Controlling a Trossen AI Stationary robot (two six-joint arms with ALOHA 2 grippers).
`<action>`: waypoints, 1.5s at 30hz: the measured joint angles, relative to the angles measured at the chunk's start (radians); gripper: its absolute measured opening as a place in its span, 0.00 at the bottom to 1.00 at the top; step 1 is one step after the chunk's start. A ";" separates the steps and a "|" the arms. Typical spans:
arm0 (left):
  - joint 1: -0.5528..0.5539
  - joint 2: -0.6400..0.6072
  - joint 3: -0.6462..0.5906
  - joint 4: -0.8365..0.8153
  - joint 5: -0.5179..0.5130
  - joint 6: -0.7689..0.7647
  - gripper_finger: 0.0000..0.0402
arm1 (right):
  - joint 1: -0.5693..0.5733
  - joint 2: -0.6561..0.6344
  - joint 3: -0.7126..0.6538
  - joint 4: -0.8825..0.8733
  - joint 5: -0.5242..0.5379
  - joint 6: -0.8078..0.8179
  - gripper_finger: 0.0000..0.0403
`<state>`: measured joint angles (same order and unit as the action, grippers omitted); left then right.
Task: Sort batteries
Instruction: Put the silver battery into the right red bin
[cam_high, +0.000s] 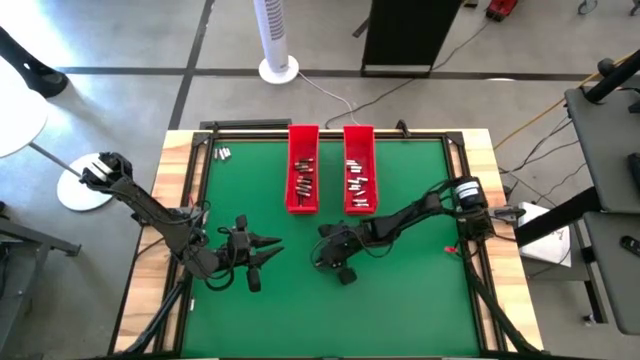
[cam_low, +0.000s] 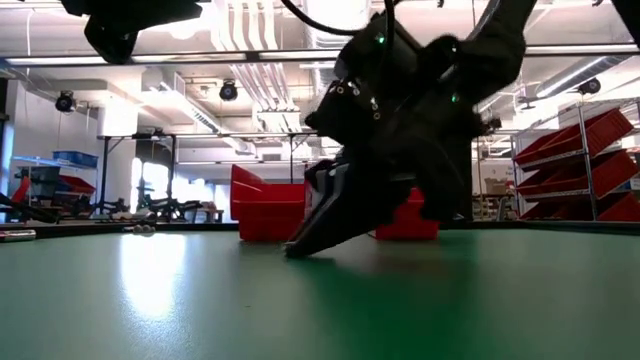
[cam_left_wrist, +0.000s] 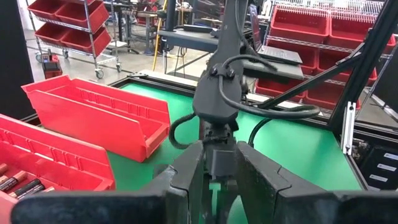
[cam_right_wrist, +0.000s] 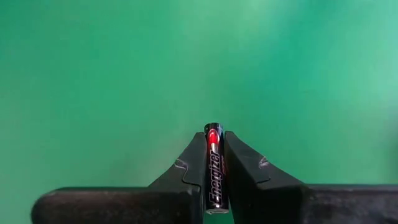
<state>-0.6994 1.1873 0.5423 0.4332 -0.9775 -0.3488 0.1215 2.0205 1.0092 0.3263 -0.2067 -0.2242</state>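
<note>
Trays: you had two red trays (cam_high: 303, 168) (cam_high: 359, 168) side by side at the mat's far edge, each holding loose batteries (cam_high: 304, 182).
Strays: three batteries (cam_high: 222, 153) lay near the far-left corner.
Right gripper (cam_right_wrist: 213, 163): jaws clamped one black battery (cam_right_wrist: 213, 169), tips at the green mat (cam_high: 400, 300).
Left gripper (cam_high: 268, 247): hovered mid-mat, jaws narrow, holding nothing.
</note>
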 joint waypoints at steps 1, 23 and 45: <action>0.000 0.000 0.000 0.000 0.000 0.000 0.18 | 0.002 -0.023 0.000 -0.039 0.021 -0.001 0.07; 0.000 0.000 0.000 -0.001 0.001 0.000 0.18 | 0.000 -0.163 0.002 -0.662 0.158 0.108 0.09; -0.001 0.001 0.000 -0.009 0.125 0.000 0.18 | -0.029 -0.243 0.344 -1.268 0.259 0.074 0.06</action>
<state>-0.7002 1.1888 0.5423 0.4237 -0.8530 -0.3488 0.0925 1.7778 1.3531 -0.9421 0.0528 -0.1502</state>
